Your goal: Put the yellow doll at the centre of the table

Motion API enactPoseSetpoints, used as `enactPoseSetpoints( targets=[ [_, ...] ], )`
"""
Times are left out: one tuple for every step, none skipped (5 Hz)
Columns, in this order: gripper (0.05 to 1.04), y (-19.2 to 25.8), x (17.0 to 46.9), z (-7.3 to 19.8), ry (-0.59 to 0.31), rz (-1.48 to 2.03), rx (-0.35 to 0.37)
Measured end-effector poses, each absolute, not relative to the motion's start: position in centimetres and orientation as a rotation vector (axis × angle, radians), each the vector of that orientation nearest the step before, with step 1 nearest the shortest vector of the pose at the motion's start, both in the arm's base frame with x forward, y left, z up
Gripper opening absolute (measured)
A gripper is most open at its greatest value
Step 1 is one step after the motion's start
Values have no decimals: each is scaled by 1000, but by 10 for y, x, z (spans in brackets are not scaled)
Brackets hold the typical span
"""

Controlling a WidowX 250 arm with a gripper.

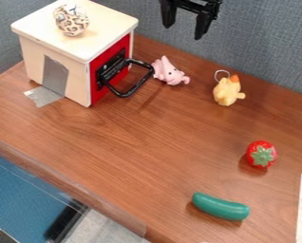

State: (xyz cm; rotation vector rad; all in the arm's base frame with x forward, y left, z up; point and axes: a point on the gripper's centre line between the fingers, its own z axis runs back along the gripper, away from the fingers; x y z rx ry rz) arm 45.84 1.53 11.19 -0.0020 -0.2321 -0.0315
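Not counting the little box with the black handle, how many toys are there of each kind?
Dolls: 2 (pink doll, yellow doll)
Toy foods: 2 (strawberry, green cucumber)
Balls: 1 (patterned ball)
Total: 5

Camera is looking down at a slant on wooden table [160, 137], facing grey-blue partition [261, 42] obliquely; is sitting fairly near.

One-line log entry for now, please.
black two-finger pincer: open, empty | small rounded yellow doll: near back of brown wood-grain table | placement pending
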Motion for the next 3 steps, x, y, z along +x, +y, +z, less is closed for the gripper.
enactPoseSetpoints(
  targets=[
    [1000, 15, 457, 89, -179, -29, -6],
    [1000, -5, 460, 75, -151, -64, -20],
    [1000, -38, 466, 57, -122, -98, -37]
  ],
)
